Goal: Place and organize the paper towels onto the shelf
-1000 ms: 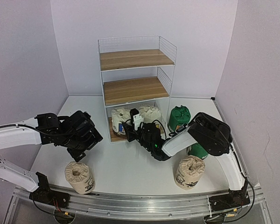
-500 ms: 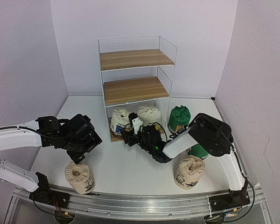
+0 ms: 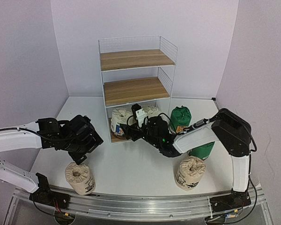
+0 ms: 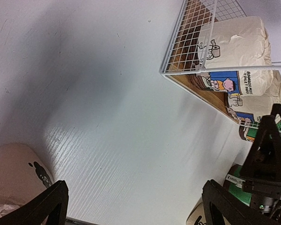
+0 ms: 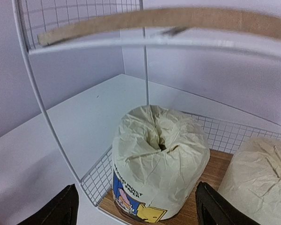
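1. Left gripper (image 4: pixel 134 188) and right gripper (image 5: pixel 136 187): jaws wide, empty.
2. Two white rolls (image 5: pixel 159 154) sit at the bottom of the shelf (image 3: pixel 136 90); a beige roll (image 3: pixel 78 177) is beside the left gripper.
3. Likely light and squashy; pinch gently across the body.

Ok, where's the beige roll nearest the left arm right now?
In the top view, the beige roll stands on the table's near-left side, close by the left claw.

Robot lab cell: bare white walls (image 3: pixel 131 18), white table (image 3: pixel 131 174), alu rail (image 3: pixel 145 205).
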`<state>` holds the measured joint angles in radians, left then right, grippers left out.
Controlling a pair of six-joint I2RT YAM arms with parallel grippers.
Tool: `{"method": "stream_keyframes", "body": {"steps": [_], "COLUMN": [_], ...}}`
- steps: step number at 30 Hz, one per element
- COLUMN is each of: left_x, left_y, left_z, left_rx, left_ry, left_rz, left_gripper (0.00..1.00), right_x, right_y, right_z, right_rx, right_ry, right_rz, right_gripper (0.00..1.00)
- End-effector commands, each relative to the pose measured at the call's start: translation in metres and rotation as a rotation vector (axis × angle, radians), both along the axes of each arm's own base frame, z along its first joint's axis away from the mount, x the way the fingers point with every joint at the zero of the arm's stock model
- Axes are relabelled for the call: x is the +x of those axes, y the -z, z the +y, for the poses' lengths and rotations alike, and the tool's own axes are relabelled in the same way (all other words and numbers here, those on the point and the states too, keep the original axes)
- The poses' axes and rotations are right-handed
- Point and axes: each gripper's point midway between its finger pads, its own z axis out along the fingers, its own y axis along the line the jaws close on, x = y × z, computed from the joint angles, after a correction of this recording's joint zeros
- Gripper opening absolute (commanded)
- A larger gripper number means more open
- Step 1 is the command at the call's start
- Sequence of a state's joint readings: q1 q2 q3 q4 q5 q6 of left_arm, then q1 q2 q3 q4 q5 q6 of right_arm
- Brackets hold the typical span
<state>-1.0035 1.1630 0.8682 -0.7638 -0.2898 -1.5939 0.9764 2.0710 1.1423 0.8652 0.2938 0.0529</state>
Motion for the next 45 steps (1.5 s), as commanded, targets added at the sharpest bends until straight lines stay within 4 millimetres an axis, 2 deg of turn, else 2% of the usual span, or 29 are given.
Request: {"method": "stream_keyframes", "body": {"steps": [1,5,12,25,37,45], "left_x": [0.002,0.002,0.001,0.0,-0.003,-0.004], "left_y": [-0.006,-0.005,-0.002,-0.003,-0.006,-0.007], "left_z": [-0.004,-0.005,-0.007,-0.009,-0.006,-0.003], "left_rx": [-0.037,-0.04,-0.043,-0.066,-0.084,-0.085], "left_ry": [0.015,0.018,0.025,0.037,0.037,0.035], "left_rz": [-0.029,-0.03,-0.02,-0.028,-0.037,-0.039], "left_gripper": [0.99,1.0,1.0,1.0,1.0,1.0], "right_x": [-0.002,0.009,0.027,0.043,0.059,0.06], "right_y": [-0.04,-0.047,-0.041,-0.033,-0.029,-0.009], "right_z": [-0.004,-0.002,0.003,0.021,0.029,0.04], "right_rx": [0.04,0.032,0.025,0.029,-0.025,-0.102], "right_ry": [0.02,0.063,0.141,0.162,0.225,0.202], "right_rz": [-0.029,-0.045,-0.056,-0.065,-0.133,-0.143], "right_gripper": [0.82,0.81,0.78,0.75,0.74,0.74]}}
